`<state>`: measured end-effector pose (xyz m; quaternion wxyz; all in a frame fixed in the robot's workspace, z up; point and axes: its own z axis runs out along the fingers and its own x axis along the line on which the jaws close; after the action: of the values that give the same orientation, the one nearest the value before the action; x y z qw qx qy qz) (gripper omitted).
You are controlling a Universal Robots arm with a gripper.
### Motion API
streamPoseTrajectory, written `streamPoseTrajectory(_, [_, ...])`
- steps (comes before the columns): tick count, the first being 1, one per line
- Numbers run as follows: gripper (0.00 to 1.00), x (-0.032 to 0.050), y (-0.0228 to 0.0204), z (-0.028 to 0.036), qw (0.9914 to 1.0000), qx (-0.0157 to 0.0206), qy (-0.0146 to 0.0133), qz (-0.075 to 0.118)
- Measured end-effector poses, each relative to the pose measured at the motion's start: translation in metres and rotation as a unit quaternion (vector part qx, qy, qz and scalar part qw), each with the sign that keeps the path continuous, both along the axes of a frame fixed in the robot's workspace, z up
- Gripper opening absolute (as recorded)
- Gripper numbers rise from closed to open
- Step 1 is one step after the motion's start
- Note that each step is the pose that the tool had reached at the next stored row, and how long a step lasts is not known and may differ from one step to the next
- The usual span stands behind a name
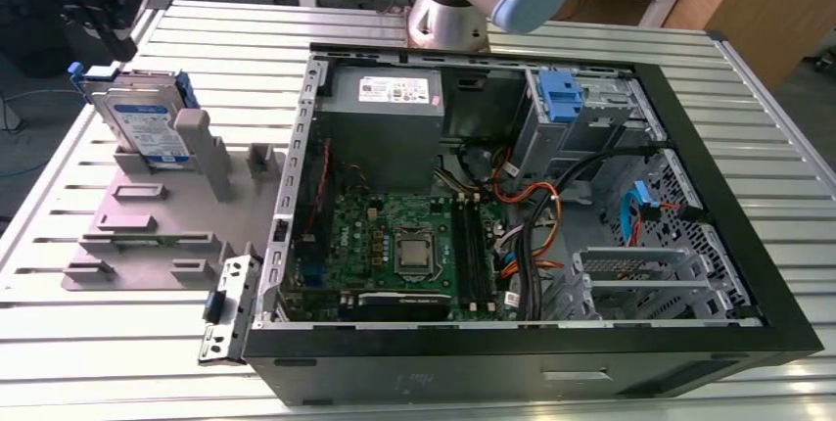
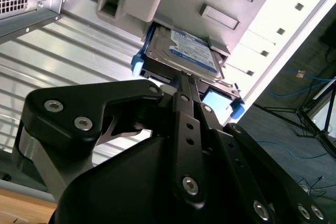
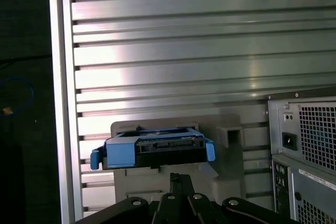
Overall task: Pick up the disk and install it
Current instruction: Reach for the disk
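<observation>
hovering just short of the disk (image 3: 155, 150), my tool (image 3: 181, 178) is pinched closed on nothing; the disk stands on edge in its grey holder (image 3: 231, 135) on the bench (image 3: 184, 51), dead ahead, long axis crosswise.

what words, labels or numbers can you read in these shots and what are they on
No text can be read in any view.
White-and-blue label on the disk: print too small to read.
White sticker on the grey power supply: too blurred to read.
Green motherboard: markings too small to read.
</observation>
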<state>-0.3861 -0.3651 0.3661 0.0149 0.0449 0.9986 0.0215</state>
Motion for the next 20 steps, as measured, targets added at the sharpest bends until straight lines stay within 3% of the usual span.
streamPoseTrajectory(8, [0.11,-0.0105,0.0049,-0.0042,1.0,0.0,0.0,0.0])
streamPoseTrajectory(20, [0.11,-0.0113,0.0056,-0.0062,1.0,0.0,0.0,0.003])
